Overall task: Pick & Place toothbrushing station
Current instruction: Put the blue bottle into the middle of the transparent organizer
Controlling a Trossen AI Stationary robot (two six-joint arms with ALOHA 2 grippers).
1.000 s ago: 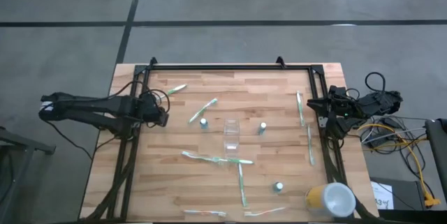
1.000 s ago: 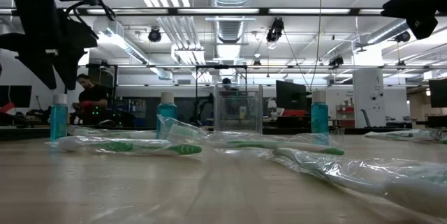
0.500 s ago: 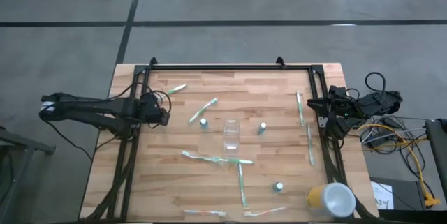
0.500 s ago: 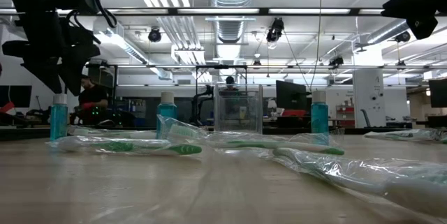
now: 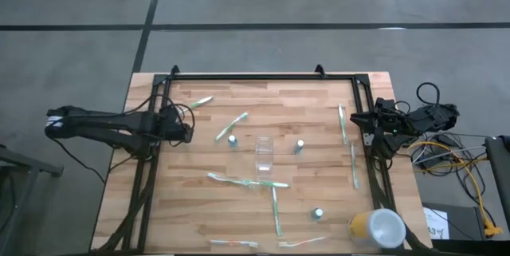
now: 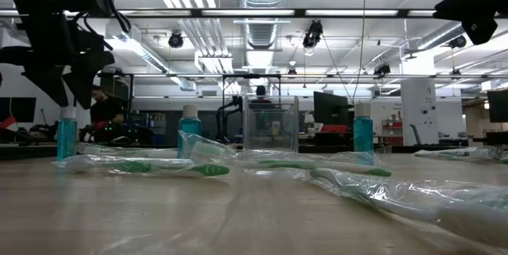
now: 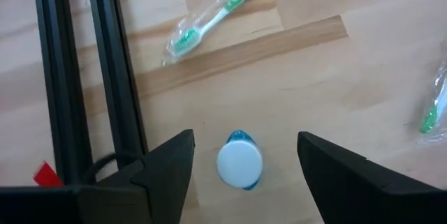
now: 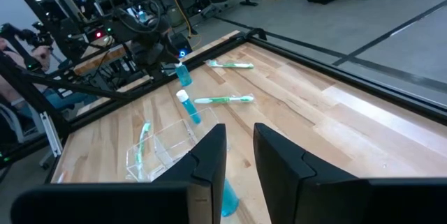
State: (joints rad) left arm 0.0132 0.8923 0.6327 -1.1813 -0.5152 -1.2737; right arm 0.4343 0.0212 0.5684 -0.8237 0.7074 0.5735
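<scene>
Compared with a second ago, the left gripper point(image 5: 185, 134) has shifted slightly toward the near side of the light wooden bench point(image 5: 263, 220) at its left edge; in the low view it now hangs a touch lower, right above a small teal-filled tube with a round white cap point(image 6: 67, 132). Nothing on the bench has moved, and the right arm is unchanged. The left fingers point(image 7: 164, 172) stand wide apart, empty, with that tube's white cap point(image 7: 239, 165) seen between them from above, not touched. The right gripper point(image 5: 371, 120) waits at the bench's right edge beside the black frame rail point(image 5: 360, 100); its fingers point(image 8: 209, 158) are drawn narrow with a slim gap, holding nothing.

From above, the tube under the left gripper is hidden by the arm. The small clear plastic cup point(image 5: 264, 153) is faint against the wood near the bench's middle. A wrapped toothbrush at the near edge point(image 5: 235, 243) is partly cut off.

Two more white-capped tubes point(image 5: 232, 139) point(image 5: 300, 146) flank the cup, and another point(image 5: 318, 213) stands nearer the front right. Thin white-and-green toothbrushes in clear wrap lie scattered: one point(image 5: 231, 126) just beyond the left tube, one point(image 5: 247, 181) before the cup, two point(image 5: 343, 123) along the right rail. A large yellow cup with a white top point(image 5: 377, 227) sits at the front right corner. A person point(image 6: 99, 108) shows in the room behind.
</scene>
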